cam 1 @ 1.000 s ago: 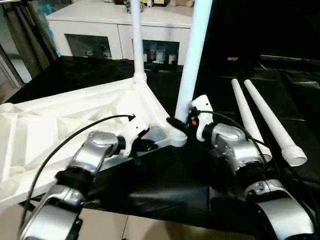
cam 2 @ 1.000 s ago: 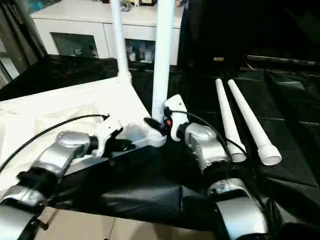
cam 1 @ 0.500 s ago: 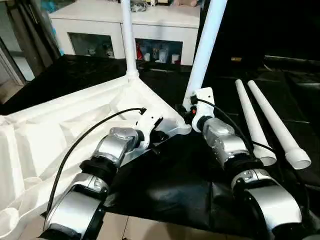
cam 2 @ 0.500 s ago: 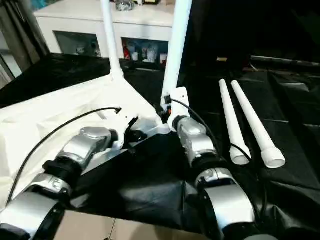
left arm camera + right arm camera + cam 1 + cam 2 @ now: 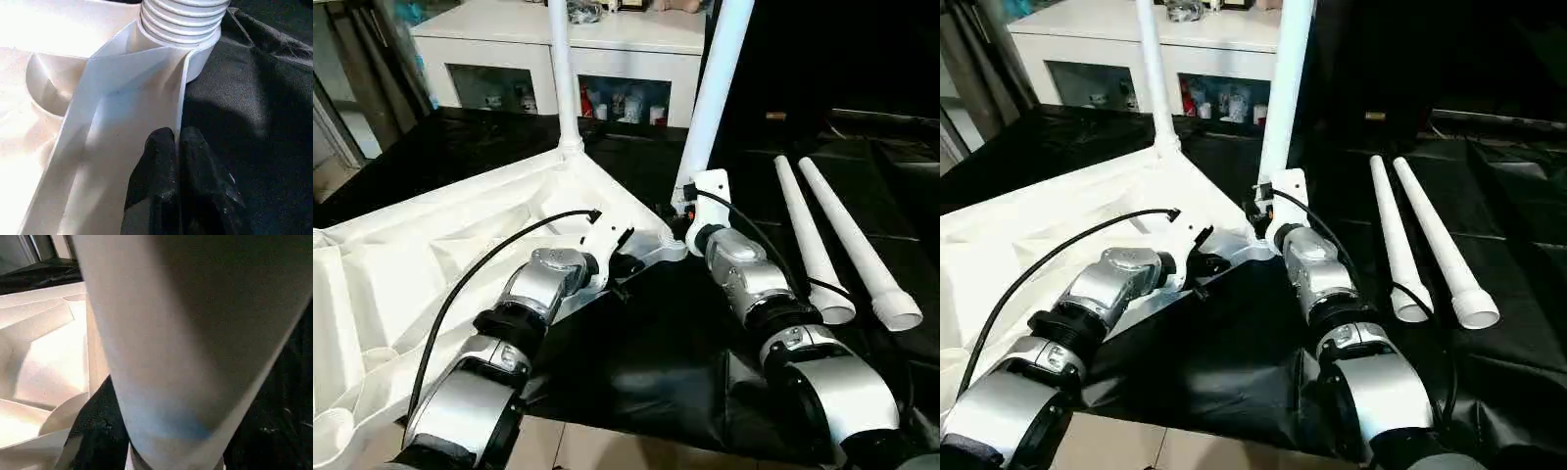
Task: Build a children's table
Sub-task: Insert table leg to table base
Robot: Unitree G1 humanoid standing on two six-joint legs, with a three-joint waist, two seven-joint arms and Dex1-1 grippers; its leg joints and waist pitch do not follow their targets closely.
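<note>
On the black cloth [image 5: 656, 362], the children's table [image 5: 421, 255] lies upside down, two legs standing up. At its near corner, the left gripper [image 5: 177, 142] pinches the thin rim wall; the right gripper [image 5: 679, 211] clasps the nearer upright leg [image 5: 715, 88]. Two loose legs [image 5: 832, 230] lie beside.

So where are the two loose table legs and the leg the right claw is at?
Loose legs [image 5: 842, 235], left eye view, mid-shaft of the outer one.
Standing leg [image 5: 713, 93], left eye view, mid-shaft.
Right claw [image 5: 683, 211], left eye view, at the leg's base.
</note>
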